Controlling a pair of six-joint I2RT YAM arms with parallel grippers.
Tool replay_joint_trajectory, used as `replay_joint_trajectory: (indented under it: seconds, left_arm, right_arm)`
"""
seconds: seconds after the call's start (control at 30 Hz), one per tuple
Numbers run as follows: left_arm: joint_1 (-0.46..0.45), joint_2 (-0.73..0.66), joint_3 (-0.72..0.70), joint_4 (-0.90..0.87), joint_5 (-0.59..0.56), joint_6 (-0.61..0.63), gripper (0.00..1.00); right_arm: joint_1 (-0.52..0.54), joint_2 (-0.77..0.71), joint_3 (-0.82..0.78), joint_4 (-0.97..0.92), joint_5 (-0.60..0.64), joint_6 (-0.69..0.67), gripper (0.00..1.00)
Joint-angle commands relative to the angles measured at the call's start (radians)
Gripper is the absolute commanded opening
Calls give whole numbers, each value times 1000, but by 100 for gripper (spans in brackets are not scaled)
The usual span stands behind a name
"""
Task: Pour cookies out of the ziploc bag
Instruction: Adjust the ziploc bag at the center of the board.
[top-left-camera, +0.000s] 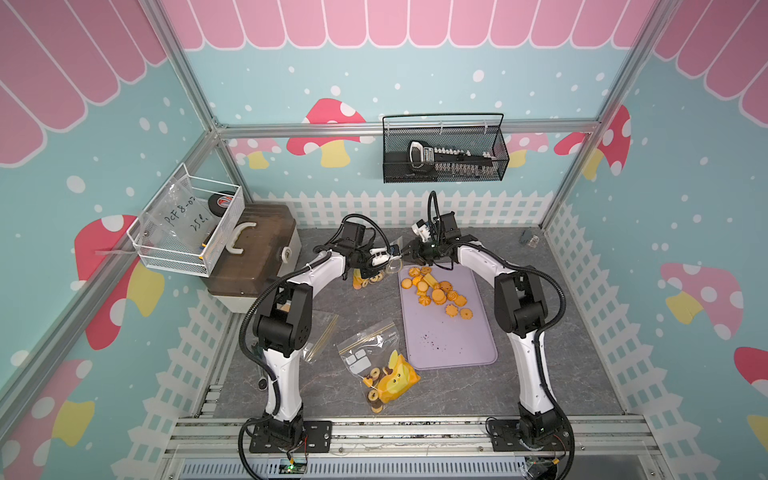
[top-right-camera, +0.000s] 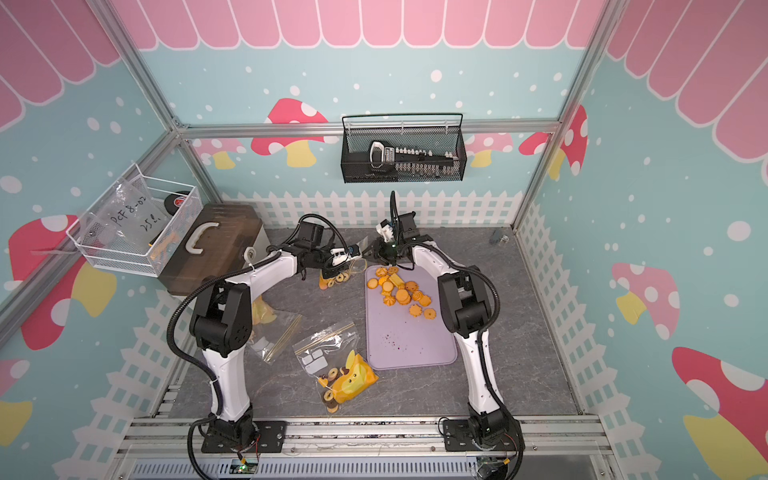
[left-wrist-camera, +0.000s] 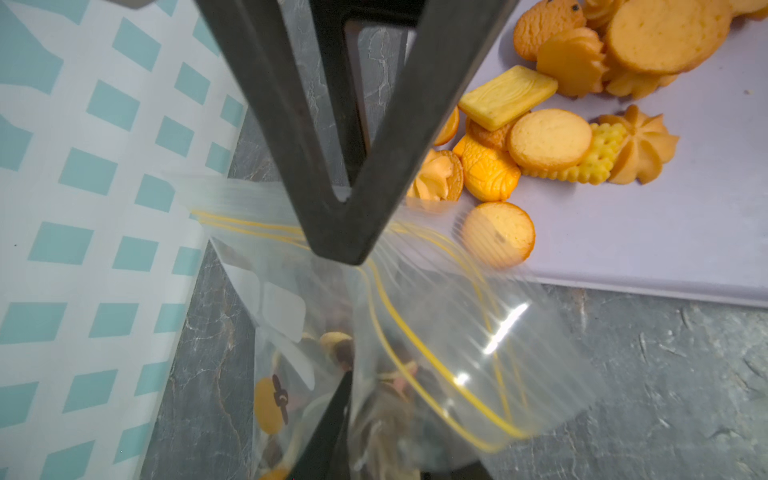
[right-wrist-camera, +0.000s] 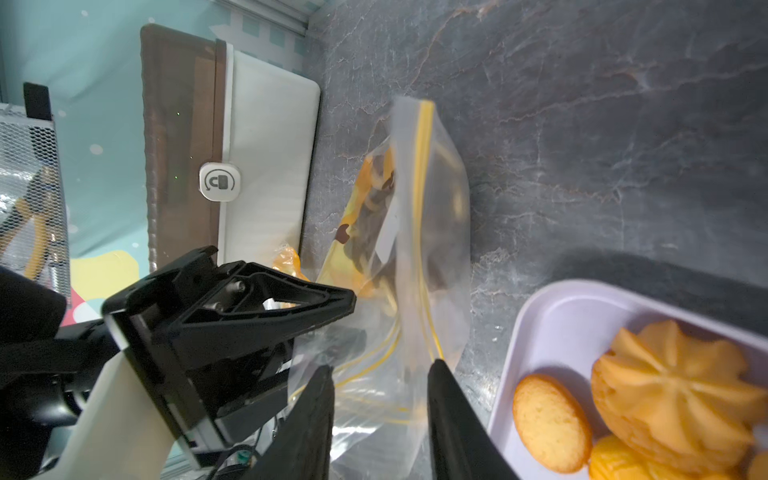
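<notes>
left tool (left-wrist-camera: 345, 316): jaws apart, the mouth of the clear ziploc bag with yellow zip lines (left-wrist-camera: 436, 332) runs between them, no pinch visible. right tool (right-wrist-camera: 380, 368): jaws apart too, bag film in the gap, fingers (right-wrist-camera: 453, 415) not pressing it. Both tools meet nose to nose just above centre in both top views, at the upper-left corner of the lilac plastic tray (top-left-camera: 449, 345). The bag is motion-blurred. The brown ring and orange cookies inside it (top-left-camera: 369, 280) are bunched at its low end, left of the tray; can't tell if that end rests on the grey marble-look tabletop (top-left-camera: 582, 374). A loose pile of orange round, flower-edged and swirl cookies (top-left-camera: 434, 293) lies on the tray's upper half, with one yellow rectangular biscuit (left-wrist-camera: 507, 97); dark crumbs (top-left-camera: 428, 338) mid-tray. The bag has blank white write-on patches (left-wrist-camera: 282, 309), no text. A second clear zip bag (top-left-camera: 376, 365) lies flat at lower centre, holding ring cookies and a yellow pouch with a printed face; its corner print is too small to read. A third clear bag (top-left-camera: 322, 332) sits partly under the left arm. The white wire basket (top-left-camera: 224, 230) at left holds a clear bag hand-marked "PCF8-0…" and "25…", rest unclear. The brown-lidded white box (top-left-camera: 257, 249) has a latch with a padlock icon (right-wrist-camera: 219, 182). Black mesh basket (top-left-camera: 478, 166) on the back wall: lettering on the black-and-silver item inside is unreadable.
</notes>
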Motion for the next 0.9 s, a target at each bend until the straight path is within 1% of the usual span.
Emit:
replay_joint_trajectory:
  seconds: [0.0, 0.17, 0.4, 0.57, 0.77, 0.87]
  left_arm:
    - [-6, 21, 28, -14, 16, 6, 24]
    - [-6, 19, 35, -11, 13, -9, 21]
    - [-6, 15, 35, 0, 15, -27, 20]
    - [-6, 7, 27, 1, 23, -27, 19]
    - [-7, -5, 11, 6, 23, -32, 18]
    - [-7, -6, 8, 9, 23, -37, 17]
  right_arm:
    - [-8, -77, -46, 8, 9, -18, 44]
    - [-9, -121, -109, 31, 24, -16, 48]
    - [-5, -159, -193, 44, 62, -31, 45]
    - [9, -134, -170, 42, 81, -28, 44]
    - [26, -80, -100, 24, 104, -25, 41]
    - [32, -74, -91, 6, 111, -40, 42]
